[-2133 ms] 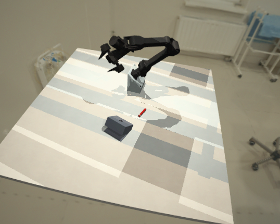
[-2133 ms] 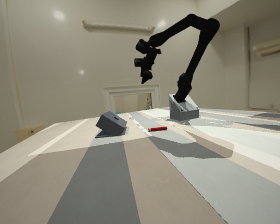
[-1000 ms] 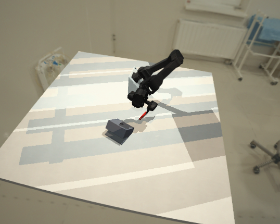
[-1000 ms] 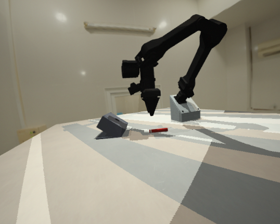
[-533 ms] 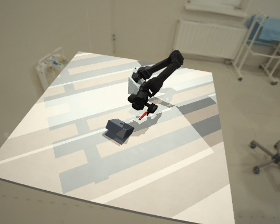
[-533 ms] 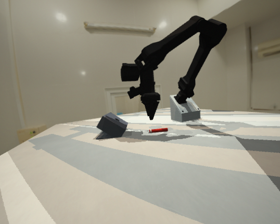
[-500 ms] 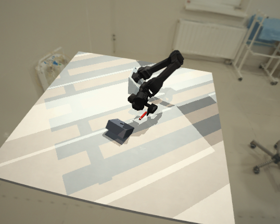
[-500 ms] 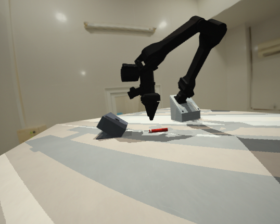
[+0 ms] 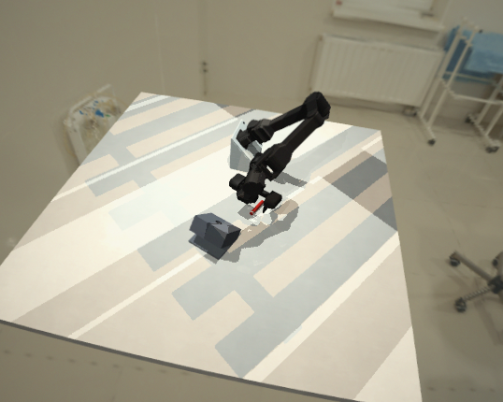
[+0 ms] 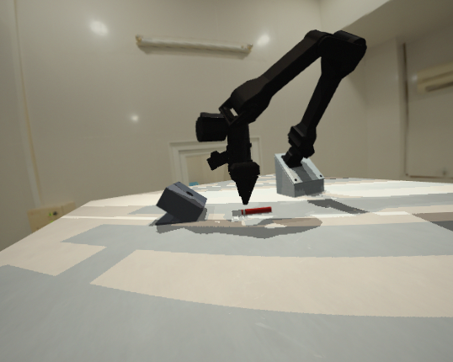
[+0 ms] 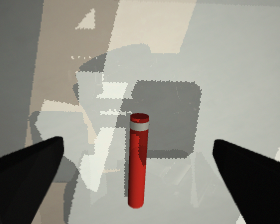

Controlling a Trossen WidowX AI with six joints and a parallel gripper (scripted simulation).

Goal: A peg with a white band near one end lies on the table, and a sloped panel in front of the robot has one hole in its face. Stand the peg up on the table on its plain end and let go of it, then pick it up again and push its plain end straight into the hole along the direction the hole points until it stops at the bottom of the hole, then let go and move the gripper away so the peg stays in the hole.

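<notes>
A red peg [image 9: 256, 208] [image 10: 258, 210] [image 11: 137, 170] lies flat on the table. Its white band is near the end toward the sloped panel, at the top in the wrist view; the plain end points toward the robot's base. The dark grey sloped panel [image 9: 231, 237] [image 10: 176, 204] stands a short way from the banded end, with one hole in its upper face. My gripper [image 10: 246, 204] [image 11: 139, 145] is open and empty, pointing down a little above the peg. In the wrist view its fingers stand on either side of the peg, clear of it.
The robot's light grey base [image 9: 238, 154] [image 10: 299, 187] stands on the table [image 9: 124, 290] [image 10: 238, 286] behind the peg, on the side away from the panel. The arm arches high over the space between the base and the peg. Patterned light and shadows cross the table top.
</notes>
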